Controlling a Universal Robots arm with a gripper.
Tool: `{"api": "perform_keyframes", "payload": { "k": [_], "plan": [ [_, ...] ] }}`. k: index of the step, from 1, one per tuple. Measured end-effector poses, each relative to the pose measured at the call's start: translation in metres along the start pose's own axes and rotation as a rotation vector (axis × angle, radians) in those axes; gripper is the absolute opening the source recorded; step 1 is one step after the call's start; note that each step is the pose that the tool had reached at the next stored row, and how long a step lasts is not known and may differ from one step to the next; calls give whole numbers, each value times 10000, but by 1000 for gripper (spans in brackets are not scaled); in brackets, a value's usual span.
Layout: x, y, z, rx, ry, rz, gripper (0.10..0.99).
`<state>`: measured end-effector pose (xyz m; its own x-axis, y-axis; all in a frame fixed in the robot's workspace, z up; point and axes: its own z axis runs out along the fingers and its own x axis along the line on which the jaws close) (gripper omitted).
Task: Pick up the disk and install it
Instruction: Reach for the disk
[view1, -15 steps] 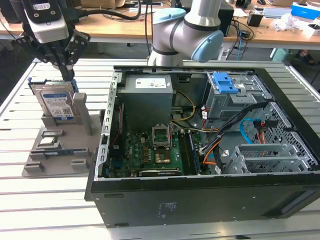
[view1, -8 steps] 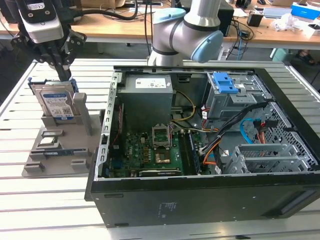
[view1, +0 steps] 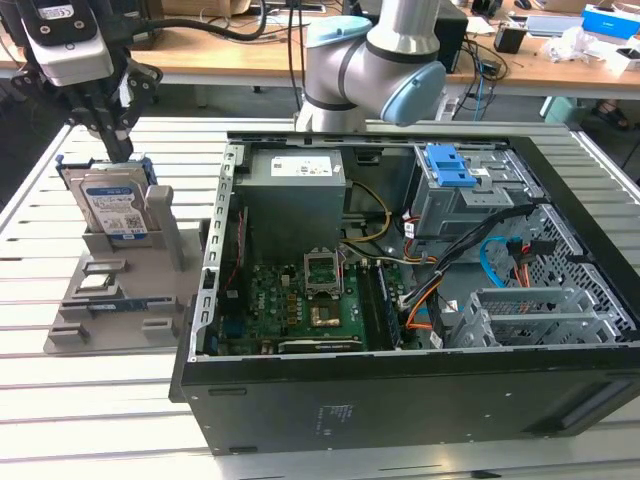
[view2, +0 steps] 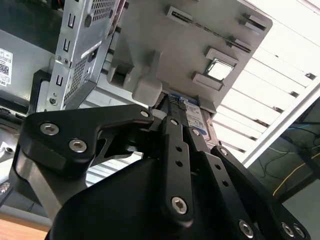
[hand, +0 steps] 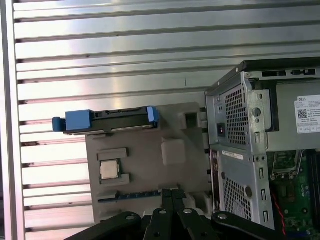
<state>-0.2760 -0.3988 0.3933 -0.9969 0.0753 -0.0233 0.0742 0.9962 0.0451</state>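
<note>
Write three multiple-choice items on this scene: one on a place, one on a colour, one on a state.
1. Where is the disk? A. in the case's drive cage; B. in the grey holder at the exterior view's left of the computer case; C. flat on the table.
2. Its side rails are: A. red; B. yellow; C. blue.
3. The computer case is: A. open; B. closed; C. wrapped.
Key: 1 B, it stands upright in the holder outside the case; 2 C, blue shows at both ends in the first wrist view; 3 A, its motherboard lies bare.
</note>
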Motion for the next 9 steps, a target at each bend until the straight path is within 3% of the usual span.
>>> {"api": "perform_keyframes", "payload": {
  "k": [9],
  "plan": [
    [94, -7, -2, -1, 0, -1, 106]
  ]
}}
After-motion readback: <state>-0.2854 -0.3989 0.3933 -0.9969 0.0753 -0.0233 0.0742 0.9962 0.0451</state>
